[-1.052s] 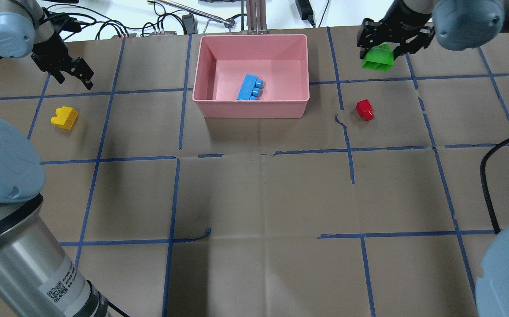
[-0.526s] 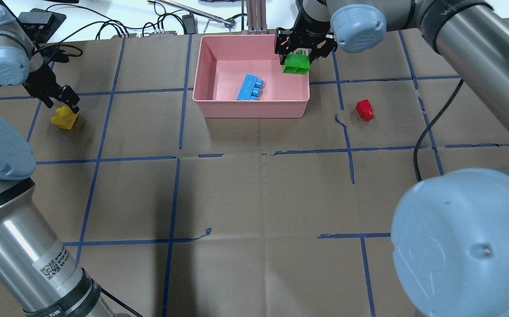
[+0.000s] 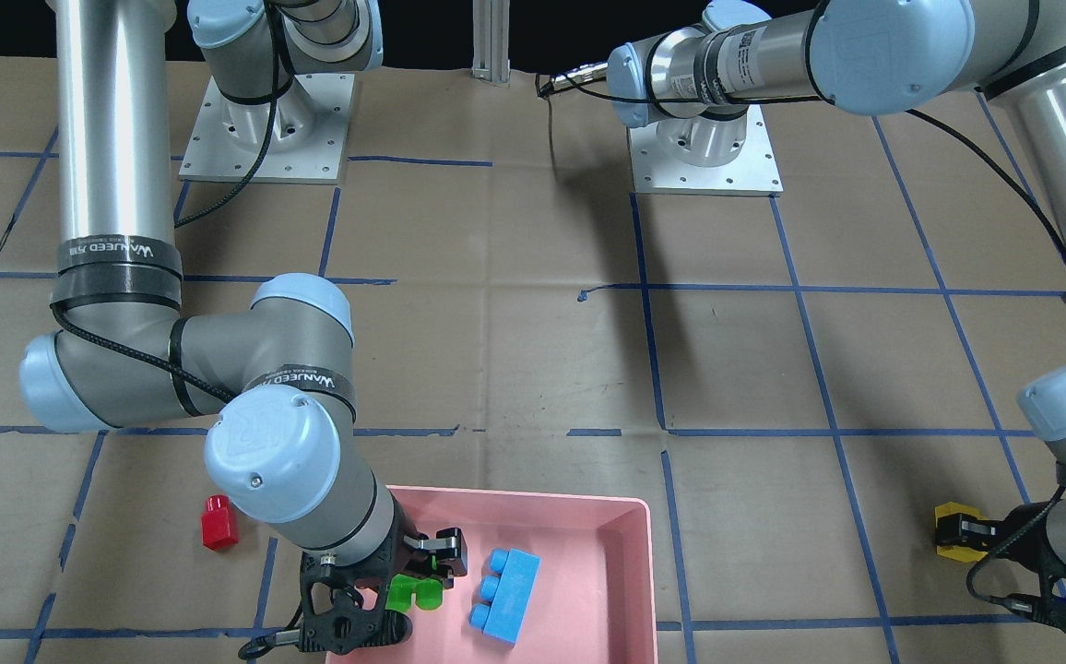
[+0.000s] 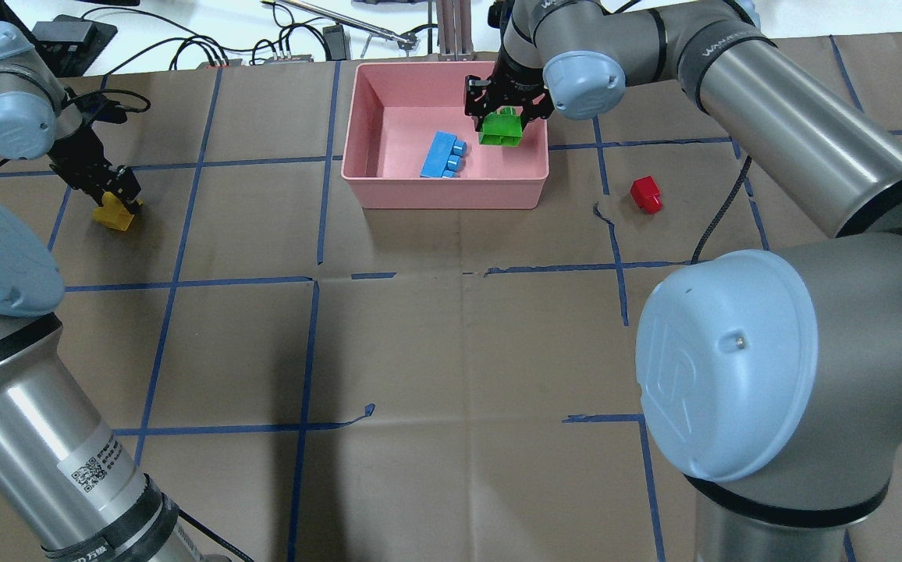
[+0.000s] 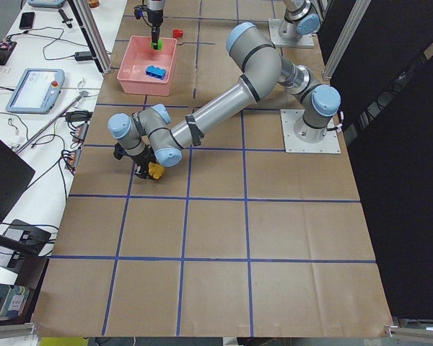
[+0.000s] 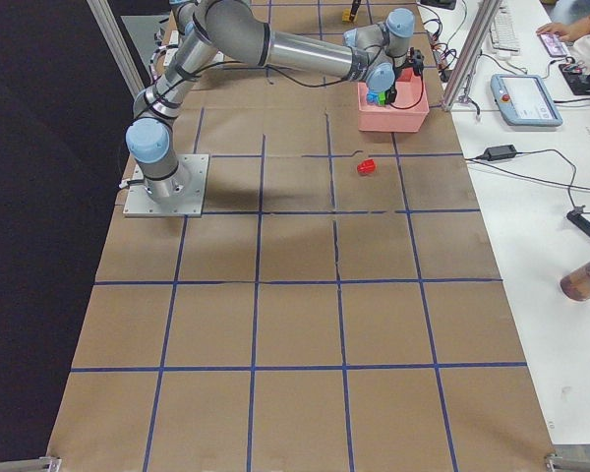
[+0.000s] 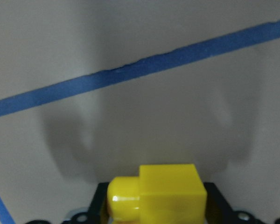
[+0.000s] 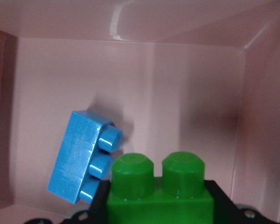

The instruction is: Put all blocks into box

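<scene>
The pink box stands at the table's far middle, with the blue brick lying inside it. My right gripper is shut on the green brick and holds it over the box's right part, just right of the blue brick. The green brick also shows in the front view. The red brick lies on the table right of the box. My left gripper is down at the table's far left, shut on the yellow brick, which fills the bottom of the left wrist view.
Blue tape lines grid the brown table cover. Cables and an aluminium post lie beyond the far edge behind the box. The right arm's black cable hangs near the red brick. A tablet sits off the table.
My right gripper carried the green brick leftward from the far right to over the box. My left gripper came down onto the yellow brick and closed on it.
</scene>
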Controlling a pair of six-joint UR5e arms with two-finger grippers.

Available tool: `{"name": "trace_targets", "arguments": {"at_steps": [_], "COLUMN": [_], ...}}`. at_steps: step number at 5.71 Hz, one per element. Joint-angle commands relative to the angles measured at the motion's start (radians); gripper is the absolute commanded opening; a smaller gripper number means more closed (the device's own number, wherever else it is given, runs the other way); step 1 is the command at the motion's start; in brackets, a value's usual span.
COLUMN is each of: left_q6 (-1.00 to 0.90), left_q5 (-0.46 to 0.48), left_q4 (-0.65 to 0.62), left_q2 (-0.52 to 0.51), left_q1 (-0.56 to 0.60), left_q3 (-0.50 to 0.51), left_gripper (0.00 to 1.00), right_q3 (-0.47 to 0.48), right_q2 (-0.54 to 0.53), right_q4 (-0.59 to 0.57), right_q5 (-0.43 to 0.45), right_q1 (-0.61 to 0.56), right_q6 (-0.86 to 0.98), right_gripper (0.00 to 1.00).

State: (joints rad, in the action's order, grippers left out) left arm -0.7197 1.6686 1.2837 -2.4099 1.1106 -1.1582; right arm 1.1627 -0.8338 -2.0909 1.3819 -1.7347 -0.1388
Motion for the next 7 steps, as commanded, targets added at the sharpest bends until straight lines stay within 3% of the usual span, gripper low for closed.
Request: {"name": "trace_targets", "arguments": {"at_steps": [1,2,4,6,7], "left_q6": [0.000,0.009,0.145,0.416,0.545], "left_q5": [-0.001,-0.015,-0.012,-0.020,-0.023], "left_q4": [0.053,0.080,0.161,0.160,0.152], "left_q2": [0.026,0.079,0.202,0.198,0.177], "left_q1": [0.009,0.033,0.267,0.459,0.530], "left_q3": [0.024,0.038,0.040,0.096,0.136], "left_gripper": [0.00,0.00,0.00,0.00,0.00], "right_q3": [0.000,0.000,0.000,0.005,0.011], "right_q2": [0.015,0.007,-0.028,-0.193,-0.235], "right_q4": [-0.089,-0.086,-0.071,0.252,0.302], "right_q5": [-0.010,-0.011,-0.003,0.064,0.094], "right_q1": [0.000,0.000,0.006,0.076,0.171], "right_q6": [-0.002,-0.001,0.001,-0.001,0.037], "right_gripper": [1.00,1.00,1.00,1.00,1.00]}}
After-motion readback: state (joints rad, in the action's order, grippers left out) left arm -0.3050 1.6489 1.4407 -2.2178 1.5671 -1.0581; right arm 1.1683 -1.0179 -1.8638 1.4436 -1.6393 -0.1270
